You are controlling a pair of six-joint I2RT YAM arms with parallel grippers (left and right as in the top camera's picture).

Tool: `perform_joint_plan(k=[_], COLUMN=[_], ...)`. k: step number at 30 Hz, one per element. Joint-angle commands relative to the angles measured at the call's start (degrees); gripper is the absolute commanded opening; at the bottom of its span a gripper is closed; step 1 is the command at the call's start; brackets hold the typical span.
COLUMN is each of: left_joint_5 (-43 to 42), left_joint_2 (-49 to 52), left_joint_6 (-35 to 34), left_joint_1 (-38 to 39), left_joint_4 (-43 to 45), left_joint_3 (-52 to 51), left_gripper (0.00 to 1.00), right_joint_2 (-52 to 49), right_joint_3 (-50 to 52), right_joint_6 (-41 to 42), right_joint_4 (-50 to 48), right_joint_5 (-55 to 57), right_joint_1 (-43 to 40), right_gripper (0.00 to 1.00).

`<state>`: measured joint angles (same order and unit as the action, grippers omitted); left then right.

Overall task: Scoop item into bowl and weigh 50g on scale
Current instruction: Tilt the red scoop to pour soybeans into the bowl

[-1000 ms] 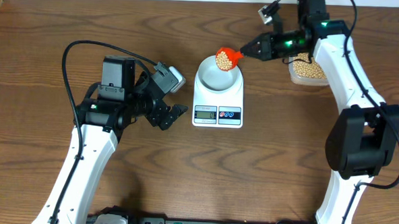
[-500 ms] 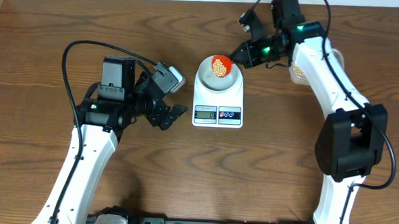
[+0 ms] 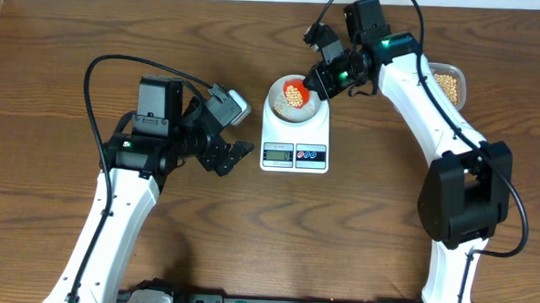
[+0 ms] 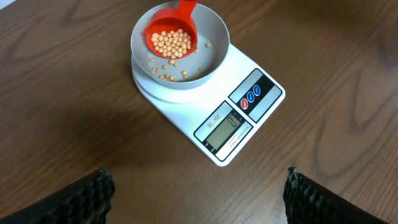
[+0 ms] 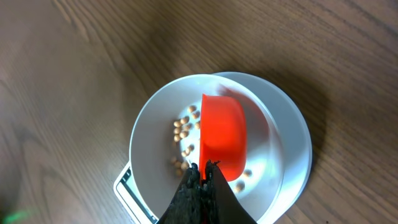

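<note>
Beans (image 4: 173, 42), small, round and tan-yellow, lie heaped in the red scoop (image 4: 186, 9), which sits tilted inside the pale grey-white bowl (image 4: 208, 62). A few more lie loose on the bowl's floor beside it. The bowl stands on the round platform of the white digital scale (image 4: 186, 109) at the middle of the wooden table (image 3: 54, 69). The right gripper (image 3: 321, 81) reaches over the bowl's far rim, its 2 fingers pressed together on the scoop's thin handle. The left gripper (image 3: 233, 159) hangs left of the scale, apart from it, fingers spread wide and holding nothing. A clear plastic tub (image 3: 448, 83) of the same beans sits at the table's far right, well apart from the scale.
</note>
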<state>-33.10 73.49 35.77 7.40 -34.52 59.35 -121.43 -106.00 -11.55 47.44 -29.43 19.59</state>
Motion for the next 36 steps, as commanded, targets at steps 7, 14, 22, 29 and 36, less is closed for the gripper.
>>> perform_joint_plan(k=[7, 14, 22, 29, 36], left_joint_5=[-0.74, -0.74, -0.74, -0.74, -0.74], left_joint_2=[-0.13, -0.13, -0.13, -0.13, -0.13], left_joint_6=[-0.72, -0.72, -0.72, -0.72, -0.72], left_joint_1=[0.07, 0.07, 0.07, 0.07, 0.07], left_joint_4=[-0.11, -0.09, -0.11, -0.09, -0.11], left_joint_3=[-0.39, -0.39, -0.39, -0.39, -0.39], left_gripper=[0.9, 0.9, 0.9, 0.89, 0.9], right_joint_2=[5.46, 7.52, 7.74, 7.76, 7.76], right_joint_3=[0.24, 0.24, 0.24, 0.24, 0.24], right_joint_6=[-3.52, -4.35, -5.22, -5.77, -7.39], right_joint_4=[0.11, 0.66, 1.44, 1.46, 1.4], right_joint_5=[3.06, 5.42, 13.42, 21.22, 23.52], right_joint_1=[0.87, 1.79, 4.13, 6.78, 8.92], right_gripper=[0.01, 0.01, 0.01, 0.01, 0.01])
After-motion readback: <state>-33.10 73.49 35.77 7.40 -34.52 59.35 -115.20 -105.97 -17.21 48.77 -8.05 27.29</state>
